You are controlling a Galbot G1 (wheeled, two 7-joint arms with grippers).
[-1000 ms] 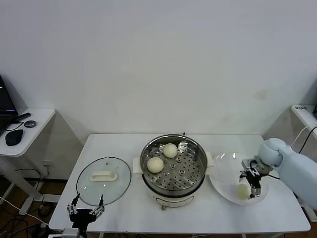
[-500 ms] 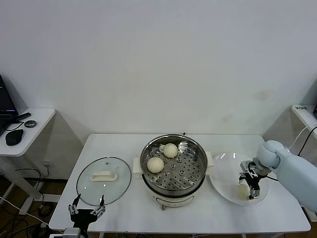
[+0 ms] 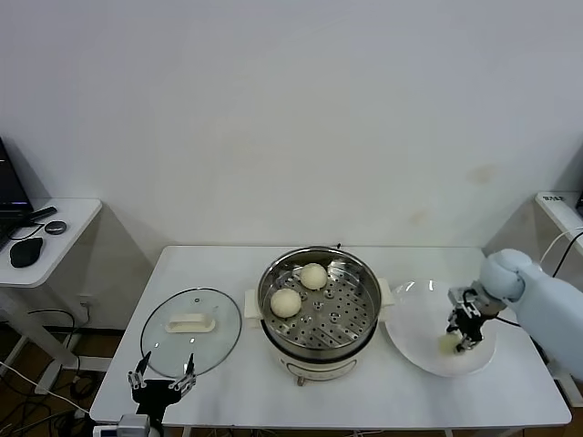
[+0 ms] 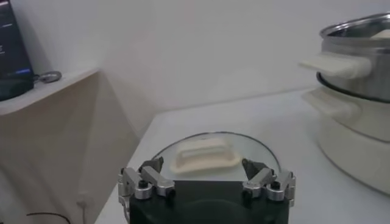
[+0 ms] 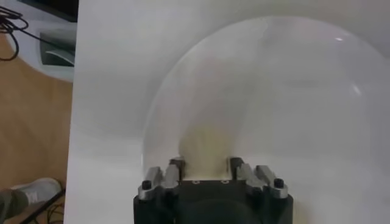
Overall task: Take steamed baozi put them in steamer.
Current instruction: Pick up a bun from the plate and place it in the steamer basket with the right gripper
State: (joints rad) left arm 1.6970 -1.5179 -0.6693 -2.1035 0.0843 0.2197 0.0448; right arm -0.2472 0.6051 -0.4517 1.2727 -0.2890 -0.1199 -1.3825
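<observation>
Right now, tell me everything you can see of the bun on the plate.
The bun is small, round, smooth and cream-white, like soft dough. It sits on the white plate, to the right of the steamer, toward the plate's front right. The right gripper is down over it, its fingers closed in on both sides, so much of it is hidden. In the right wrist view it shows as a pale mound between the fingers. The edge of another bun is seen on the plate, just right of the gripper in that view.

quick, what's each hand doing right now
Left hand: open, holding nothing, parked near the glass lid.
Right hand: closed on a baozi on the plate.
</observation>
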